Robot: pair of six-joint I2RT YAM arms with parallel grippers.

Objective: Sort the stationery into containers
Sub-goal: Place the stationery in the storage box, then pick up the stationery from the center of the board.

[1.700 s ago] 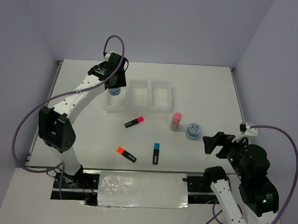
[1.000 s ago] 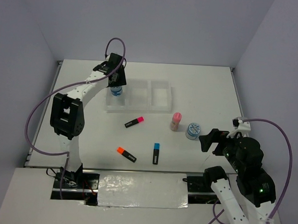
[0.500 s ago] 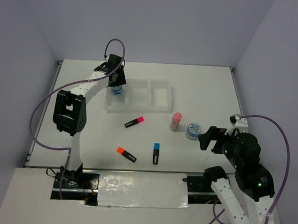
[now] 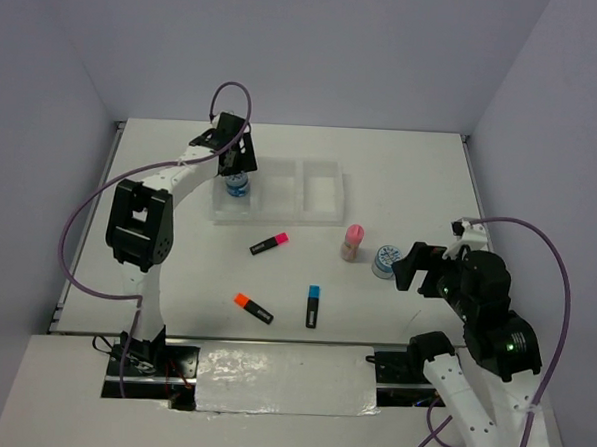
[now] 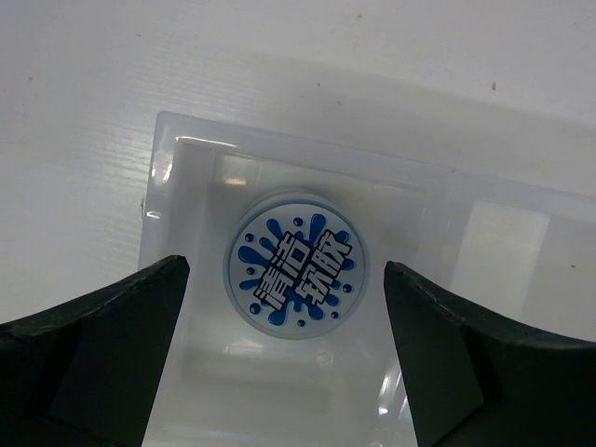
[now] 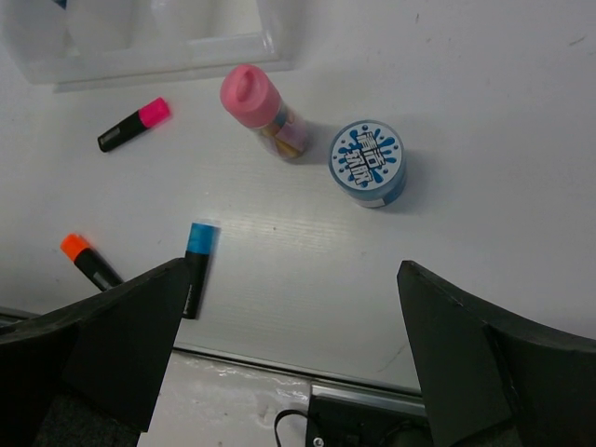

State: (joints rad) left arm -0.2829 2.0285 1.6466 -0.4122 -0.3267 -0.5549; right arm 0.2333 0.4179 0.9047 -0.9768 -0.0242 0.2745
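Note:
The white three-compartment tray [image 4: 279,220] stands at the back left. One blue-and-white tub stands upright in its left compartment and also shows in the left wrist view [image 5: 296,271]. My left gripper [image 4: 238,163] hangs open just above it [image 5: 286,265], holding nothing. The second tub [image 4: 387,260] sits on the table beside the tan pink-capped cylinder [image 4: 353,241]. The pink-capped marker [image 4: 269,244], the orange-capped marker [image 4: 253,307] and the blue-capped marker [image 4: 313,305] lie on the table. My right gripper [image 4: 413,269] is open and empty, raised just right of the second tub [image 6: 367,162].
The tray's middle and right compartments show nothing in them. In the right wrist view the cylinder [image 6: 264,115] stands upright in front of the tray. A shiny metal strip [image 4: 285,378] runs along the near table edge. A purple cable [image 4: 83,222] loops left of the left arm.
The left gripper stays over the tray's left compartment with the tub standing below it; its arm has folded upright. The right gripper has moved forward and left, closer to the second tub.

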